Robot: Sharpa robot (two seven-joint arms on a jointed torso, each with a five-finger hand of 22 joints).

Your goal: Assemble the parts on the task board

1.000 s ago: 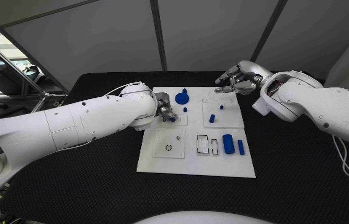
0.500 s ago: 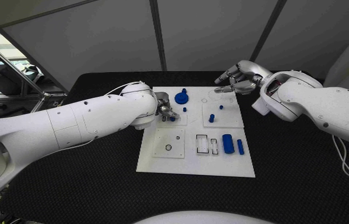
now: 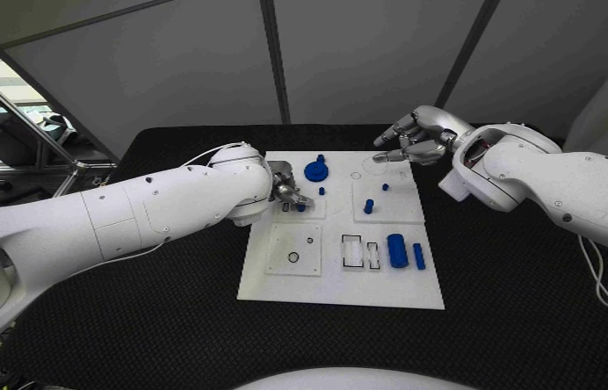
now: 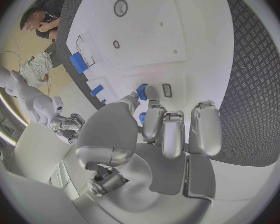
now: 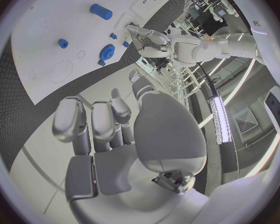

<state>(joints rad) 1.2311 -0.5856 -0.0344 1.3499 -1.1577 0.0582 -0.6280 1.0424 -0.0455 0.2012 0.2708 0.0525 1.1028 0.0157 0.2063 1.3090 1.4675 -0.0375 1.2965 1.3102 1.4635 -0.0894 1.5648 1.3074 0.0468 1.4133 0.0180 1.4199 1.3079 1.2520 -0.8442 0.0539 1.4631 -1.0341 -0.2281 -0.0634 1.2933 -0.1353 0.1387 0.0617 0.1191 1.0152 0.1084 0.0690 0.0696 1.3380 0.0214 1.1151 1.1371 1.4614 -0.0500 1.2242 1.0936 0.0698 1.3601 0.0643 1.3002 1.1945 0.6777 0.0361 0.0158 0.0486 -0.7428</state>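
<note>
Task board: white rectangular plate (image 3: 304, 276) lying flat in the middle of the black table (image 3: 126, 320), its long side running from near to far.
Left hand: silver hand (image 3: 289, 190) low over the board's far-left part, fingers drawn together, fingertips (image 4: 150, 92) pinching a small blue part (image 4: 142, 91) above the board; a second small blue piece (image 4: 142, 118) shows just under the fingers.
Right hand: silver hand (image 3: 415, 140) raised above the board's far-right corner, fingers loosely curled and apart, holding nothing.
Round blue part: flat blue disc with a knob (image 3: 317, 171) on the far middle of the board, just right of the left hand.
Small blue peg: upright blue peg (image 3: 369, 205) on the right half of the board.
Large blue cylinder: lying (image 3: 398, 250) on the near-right part of the board, with a slimmer blue bar (image 3: 419, 256) just to its right.
Clear frames: two small rectangular outlines (image 3: 361, 253) left of the cylinder.
Black ring: small ring (image 3: 294, 256) on the near-left square plate.
</note>
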